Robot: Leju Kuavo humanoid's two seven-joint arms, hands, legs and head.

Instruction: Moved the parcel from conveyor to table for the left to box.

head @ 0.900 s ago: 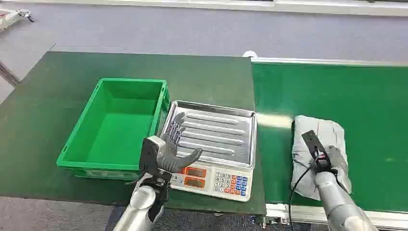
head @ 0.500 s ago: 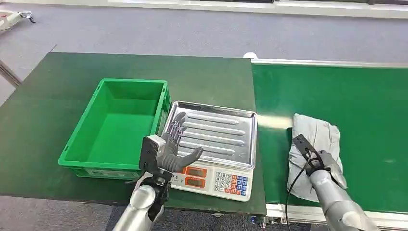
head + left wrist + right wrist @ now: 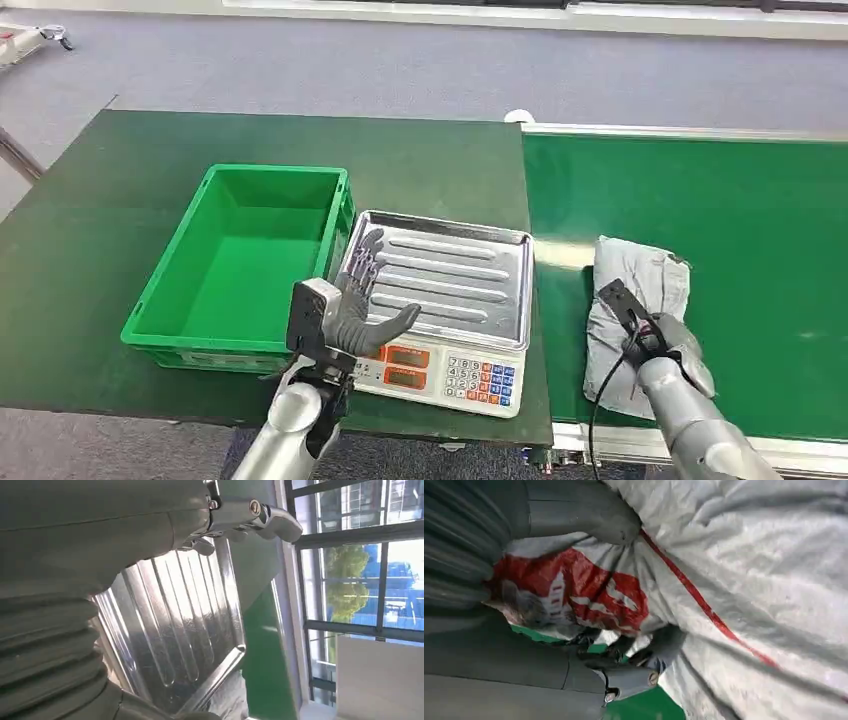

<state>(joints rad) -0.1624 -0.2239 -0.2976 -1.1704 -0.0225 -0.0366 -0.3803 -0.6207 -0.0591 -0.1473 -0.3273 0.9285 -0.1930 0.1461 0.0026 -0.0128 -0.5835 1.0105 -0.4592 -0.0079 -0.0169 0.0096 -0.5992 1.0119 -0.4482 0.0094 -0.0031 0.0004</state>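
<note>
Gripping the grey parcel [image 3: 636,300] on the conveyor [image 3: 740,210] just right of the scale [image 3: 440,300], the right hand [image 3: 665,340] must next carry it tableward, while the left hand [image 3: 352,312] waits spread and empty over the scale.

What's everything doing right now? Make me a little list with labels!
parcel: grey soft bag with red print, lying on the green conveyor
right hand: grips the parcel's near end
left hand: open, fingers spread above the scale's steel tray
box: green crate on the table, nothing inside
scale: between crate and conveyor
</note>
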